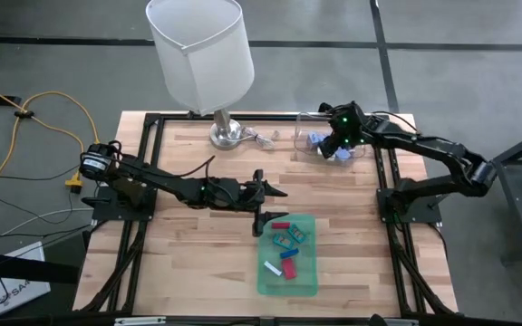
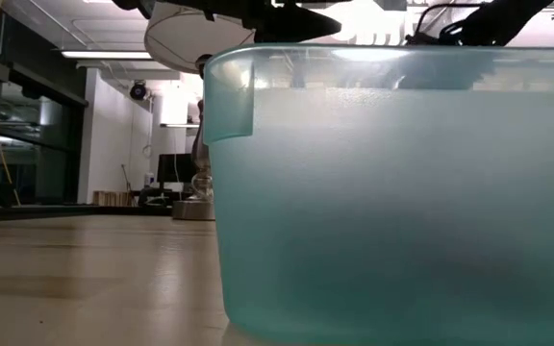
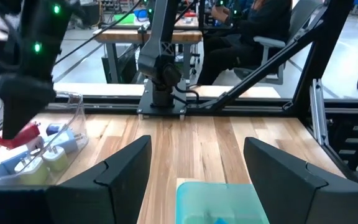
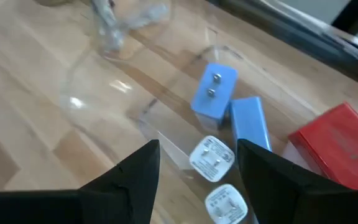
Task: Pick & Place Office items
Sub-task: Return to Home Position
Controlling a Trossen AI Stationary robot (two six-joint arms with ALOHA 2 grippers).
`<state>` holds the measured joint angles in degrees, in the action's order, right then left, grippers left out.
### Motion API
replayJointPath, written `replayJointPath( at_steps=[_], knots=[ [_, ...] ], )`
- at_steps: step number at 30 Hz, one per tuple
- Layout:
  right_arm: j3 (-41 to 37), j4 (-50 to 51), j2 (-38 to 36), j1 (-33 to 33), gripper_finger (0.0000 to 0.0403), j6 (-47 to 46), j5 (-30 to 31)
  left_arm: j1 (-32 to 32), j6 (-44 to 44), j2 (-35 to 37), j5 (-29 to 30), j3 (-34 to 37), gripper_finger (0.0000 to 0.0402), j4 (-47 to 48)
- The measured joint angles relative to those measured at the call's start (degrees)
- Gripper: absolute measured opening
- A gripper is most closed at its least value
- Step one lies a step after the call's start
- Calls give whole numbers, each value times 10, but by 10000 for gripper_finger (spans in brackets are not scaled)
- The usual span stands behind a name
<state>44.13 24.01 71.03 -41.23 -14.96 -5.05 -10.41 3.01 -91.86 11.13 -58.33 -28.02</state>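
The small office pieces sit in two places. Red, teal, blue and white bits (image 1: 286,246) lie loose in the flat green translucent tray (image 1: 303,283) at the near middle of the wooden worktop (image 1: 198,263). A blue plug adapter (image 4: 215,93), a red block (image 4: 334,146) and round white plug pieces (image 4: 211,158) rest in the clear plastic container (image 3: 78,118) at the far right. My right hand (image 4: 197,149) hangs just above that container, fingers partly open and gripping nothing, its arm reaching in from the right edge. My left hand (image 3: 197,142) is also partly open and empty, held level over bare wood just behind the tray, its arm stretched well above the table from the left side.
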Motion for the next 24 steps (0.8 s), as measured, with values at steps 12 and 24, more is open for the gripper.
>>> replayJointPath(
  at_steps=[12, 24],
  knots=[
    [1, 49, -85, 0, 201, 1, -29, 0, 2, 40, 41, 0, 250, 74],
    [1, 58, -134, 0, 201, -48, -162, 2, 2, 60, 42, 0, 250, 134]
  ],
)
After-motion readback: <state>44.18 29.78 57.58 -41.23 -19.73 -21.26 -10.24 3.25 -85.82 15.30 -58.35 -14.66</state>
